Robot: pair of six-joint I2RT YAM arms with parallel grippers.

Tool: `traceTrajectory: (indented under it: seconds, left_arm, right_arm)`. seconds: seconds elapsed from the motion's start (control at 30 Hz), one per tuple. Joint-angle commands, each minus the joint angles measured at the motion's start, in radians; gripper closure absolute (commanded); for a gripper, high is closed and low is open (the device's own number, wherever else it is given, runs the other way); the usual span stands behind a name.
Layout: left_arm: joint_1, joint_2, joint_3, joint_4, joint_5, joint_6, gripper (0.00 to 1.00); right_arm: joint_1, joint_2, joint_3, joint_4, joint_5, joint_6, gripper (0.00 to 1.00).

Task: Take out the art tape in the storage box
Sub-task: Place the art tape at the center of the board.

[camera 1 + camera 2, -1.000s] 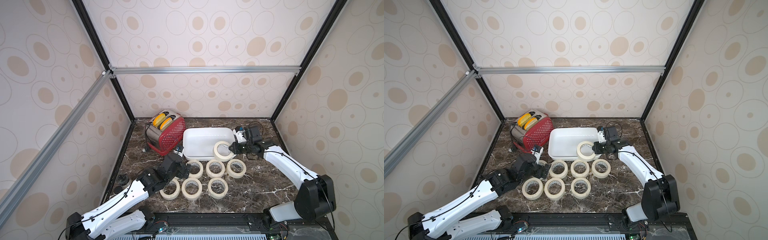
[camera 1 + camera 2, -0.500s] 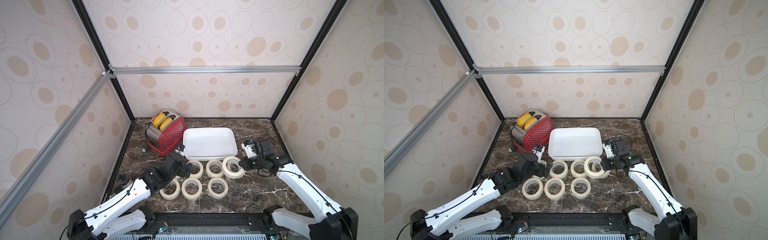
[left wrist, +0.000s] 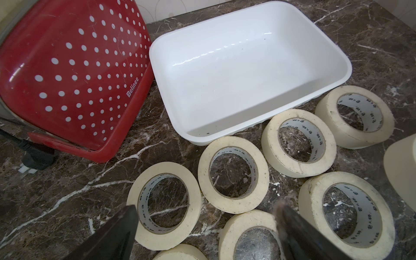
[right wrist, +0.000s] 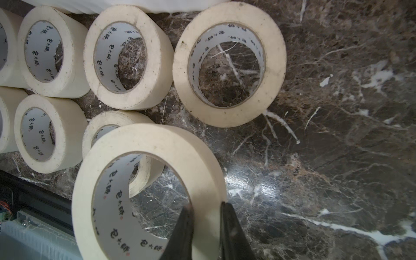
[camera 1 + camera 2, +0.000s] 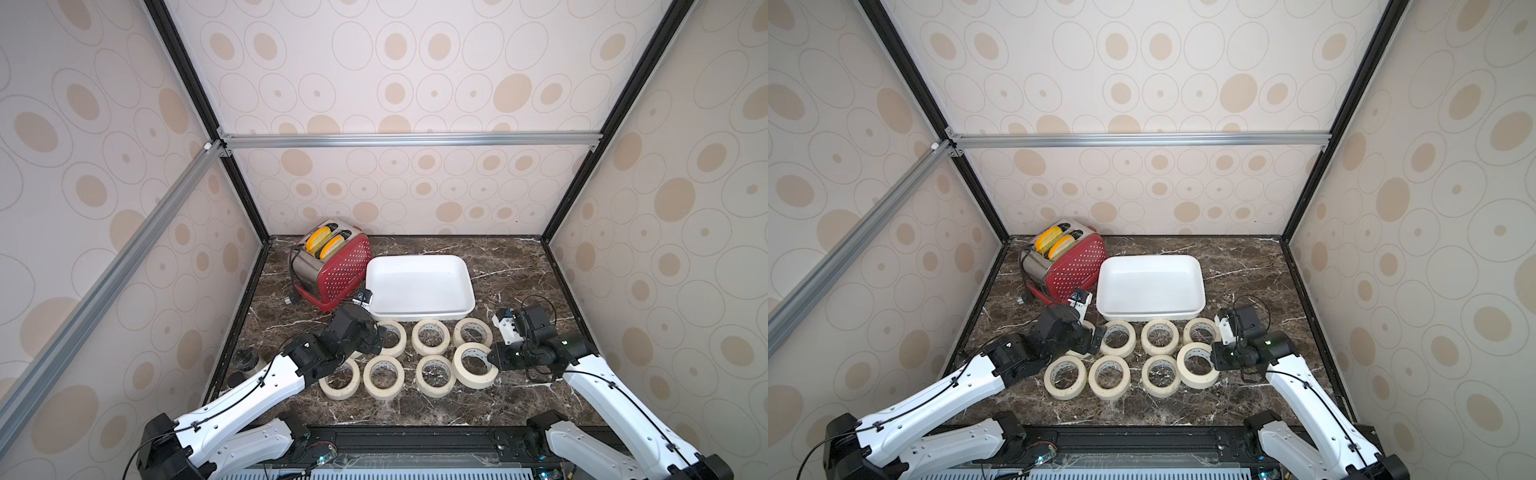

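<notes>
The right gripper (image 4: 206, 225) is clamped on the wall of one art tape roll (image 4: 157, 139), with one jaw inside the ring and one outside. It holds this roll tilted at the right end of the front row, towards the bench's front-right part. From above, the roll overlaps the one behind it. Whether its low edge touches the marble cannot be told.

The seven other rolls (image 5: 431, 336) lie flat on the bench (image 5: 519, 266) in two rows, four behind and three in front, between the storage box (image 5: 419, 309) and the bench's front edge. All the tape is outside the box.

The left gripper (image 3: 206, 206) hovers over the left end of these rows with its jaws wide apart, gripping nothing. In the top views it partly hides the leftmost back roll.

The storage box sits at the middle of the bench towards the back edge, its front wall just beside the back row. A red toaster (image 5: 336, 270) stands just beside the box's left side, near the back-left corner, with two yellow slices (image 5: 326, 245) in its slots.
</notes>
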State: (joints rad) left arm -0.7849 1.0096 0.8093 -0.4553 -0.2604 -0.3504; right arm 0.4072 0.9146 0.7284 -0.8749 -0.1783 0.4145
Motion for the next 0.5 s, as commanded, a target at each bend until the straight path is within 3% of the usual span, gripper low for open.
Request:
traceTrajectory:
  seconds: [0.0, 0.47]
  left_arm:
    - [0.010, 0.000, 0.024, 0.018, -0.007, 0.014, 0.01]
    - [0.012, -0.001, 0.021, 0.015, -0.013, 0.014, 0.01]
  right_arm:
    - [0.001, -0.014, -0.031, 0.021, -0.005, 0.058, 0.81]
    - [0.000, 0.009, -0.124, 0.064, 0.144, 0.163, 0.81]
